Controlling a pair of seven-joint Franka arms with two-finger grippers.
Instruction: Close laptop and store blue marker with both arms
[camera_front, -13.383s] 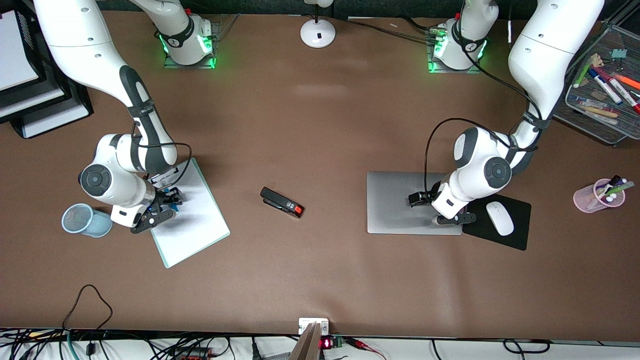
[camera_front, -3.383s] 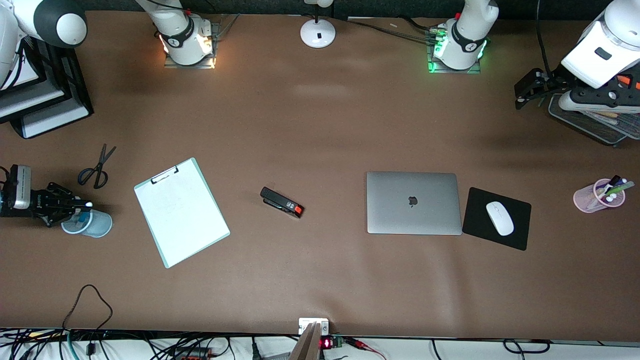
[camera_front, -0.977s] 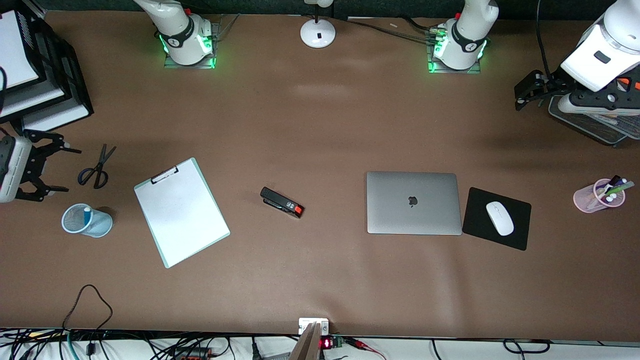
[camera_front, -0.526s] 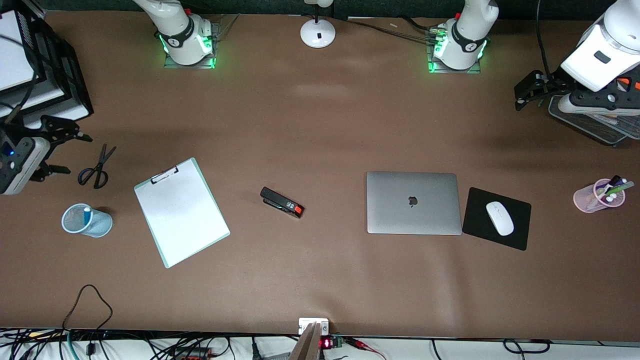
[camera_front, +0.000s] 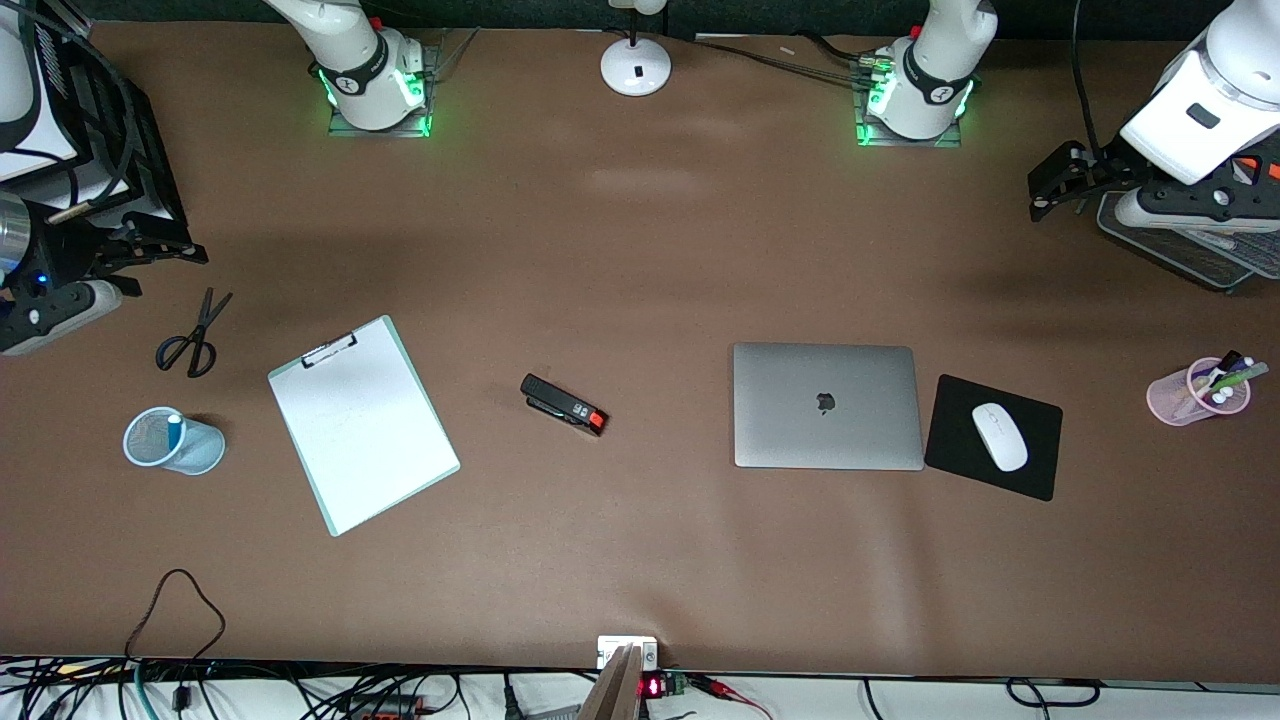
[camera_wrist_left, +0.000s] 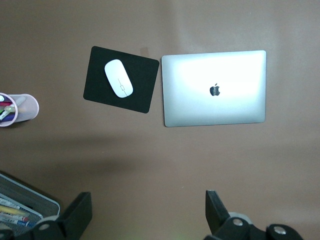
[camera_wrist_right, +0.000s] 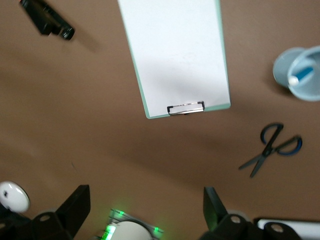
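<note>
Since a moment ago my right gripper (camera_front: 150, 250), open and empty, has risen away from the blue marker (camera_front: 174, 428) standing in the cup (camera_front: 172, 441), while my open left gripper (camera_wrist_left: 145, 215) has risen away from the closed laptop (camera_front: 826, 405) to above the wire tray.

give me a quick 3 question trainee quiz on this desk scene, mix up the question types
1. True or false: the laptop is shut flat.
2. Where is the blue marker? A) on the clipboard B) in the light-blue mesh cup C) in the pink cup
3. Which gripper is over the wire tray?

Key: 1 true. 2 B. 3 the left gripper, open; the right gripper, also open and empty, is up near the black paper trays.
</note>
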